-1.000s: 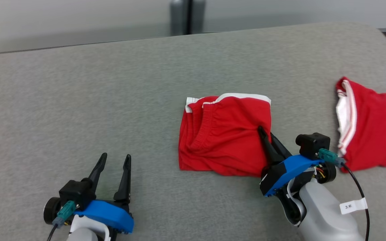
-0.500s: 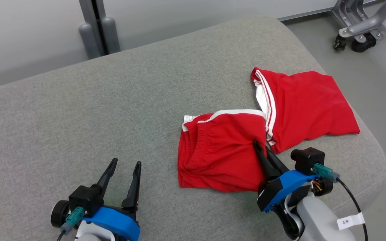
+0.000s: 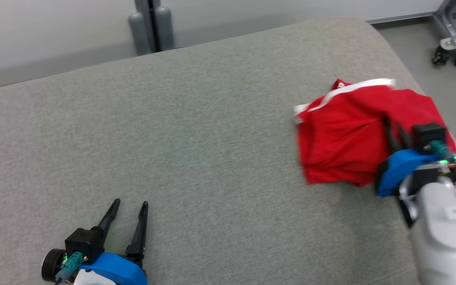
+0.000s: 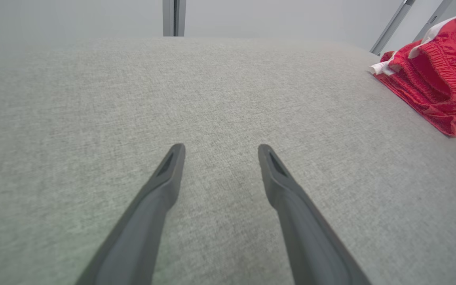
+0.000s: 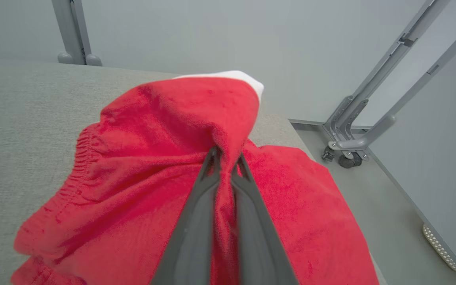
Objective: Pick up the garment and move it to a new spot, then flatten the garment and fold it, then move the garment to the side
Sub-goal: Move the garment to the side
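Red shorts [image 3: 339, 146], folded into a compact bundle with white trim along the far edge, sit at the right end of the grey cushion [image 3: 172, 138]. They lie partly over a second red garment [image 5: 303, 198] that is flat by the cushion's rounded corner.

My right gripper [image 3: 393, 128] is pinched tight on a ridge of the shorts' top layer. In the right wrist view the cloth rises to a peak at the fingertips, while the elastic waistband end lies on the cushion.

I judge this to be the last step, shifting the folded piece aside. To do it well I would:
- travel low and slow, so the lower layers slide together and the fold does not open;
- stop short of the cushion's edge, since bare floor and a wheeled metal frame [image 5: 344, 152] lie just past it;
- lower until the peak slackens before letting go;
- draw back along the fingers' line so nothing snags.

My left gripper [image 3: 130, 202] rests well apart near the cushion's front, spread wide and empty. It need not move.
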Robot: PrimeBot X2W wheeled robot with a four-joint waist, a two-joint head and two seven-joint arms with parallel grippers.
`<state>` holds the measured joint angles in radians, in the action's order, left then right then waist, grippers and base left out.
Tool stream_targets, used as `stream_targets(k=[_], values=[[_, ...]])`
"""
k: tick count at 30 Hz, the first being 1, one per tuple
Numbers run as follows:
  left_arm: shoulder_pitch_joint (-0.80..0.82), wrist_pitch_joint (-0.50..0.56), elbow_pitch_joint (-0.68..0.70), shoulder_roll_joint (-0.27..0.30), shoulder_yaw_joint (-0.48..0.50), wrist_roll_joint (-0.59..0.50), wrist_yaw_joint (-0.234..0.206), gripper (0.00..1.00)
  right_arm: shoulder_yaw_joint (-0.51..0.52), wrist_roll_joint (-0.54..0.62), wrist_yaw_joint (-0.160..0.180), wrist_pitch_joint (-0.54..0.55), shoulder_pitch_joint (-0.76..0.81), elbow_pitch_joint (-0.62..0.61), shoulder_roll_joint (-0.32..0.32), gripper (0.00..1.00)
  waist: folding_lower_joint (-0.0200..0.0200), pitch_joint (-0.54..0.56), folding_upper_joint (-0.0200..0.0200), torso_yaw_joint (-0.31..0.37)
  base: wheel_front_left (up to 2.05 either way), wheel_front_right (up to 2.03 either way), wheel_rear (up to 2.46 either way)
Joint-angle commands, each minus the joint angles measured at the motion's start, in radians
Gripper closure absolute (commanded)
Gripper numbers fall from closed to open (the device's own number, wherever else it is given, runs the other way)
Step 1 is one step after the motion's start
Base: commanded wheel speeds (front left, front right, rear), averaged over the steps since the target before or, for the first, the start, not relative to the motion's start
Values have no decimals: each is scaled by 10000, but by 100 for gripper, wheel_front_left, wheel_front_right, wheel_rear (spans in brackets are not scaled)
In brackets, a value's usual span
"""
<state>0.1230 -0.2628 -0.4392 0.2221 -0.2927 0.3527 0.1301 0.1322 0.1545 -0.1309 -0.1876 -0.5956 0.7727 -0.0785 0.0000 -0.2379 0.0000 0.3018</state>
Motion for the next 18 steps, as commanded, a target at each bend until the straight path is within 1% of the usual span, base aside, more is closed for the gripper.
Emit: stream_targets(k=[1,6,9,10,11,13,15,18], values=[[3,-23,6,95,84,55,9,0,387,383,4,239,-117,-190,-242,100,0,-139,0,-205,0,0,0],[135,-21,85,214,49,143,9,0,2121,1817,2,1203,243,-1306,-608,100,0,-336,0,-632,0,0,0],[215,-21,96,303,55,176,9,0,3158,2585,2,1765,541,-2152,-504,99,0,-465,0,-845,0,0,0],[249,-21,102,337,59,206,9,0,3508,2849,4,1926,596,-2399,-455,53,0,-512,0,-906,0,0,0],[284,-21,107,373,63,234,9,0,3869,3008,2,2004,639,-2652,-340,0,0,-548,0,-958,0,0,0],[279,-21,131,440,76,249,9,0,4478,3313,2,1846,657,-3164,-100,0,0,-597,0,-1048,0,0,0],[259,-21,120,467,164,277,9,0,4835,3343,2,1451,472,-3509,115,0,0,-602,0,-1112,0,0,0],[281,-21,105,407,395,293,9,0,4669,3015,2,655,299,-3458,256,0,0,-534,0,-1188,0,0,0]])
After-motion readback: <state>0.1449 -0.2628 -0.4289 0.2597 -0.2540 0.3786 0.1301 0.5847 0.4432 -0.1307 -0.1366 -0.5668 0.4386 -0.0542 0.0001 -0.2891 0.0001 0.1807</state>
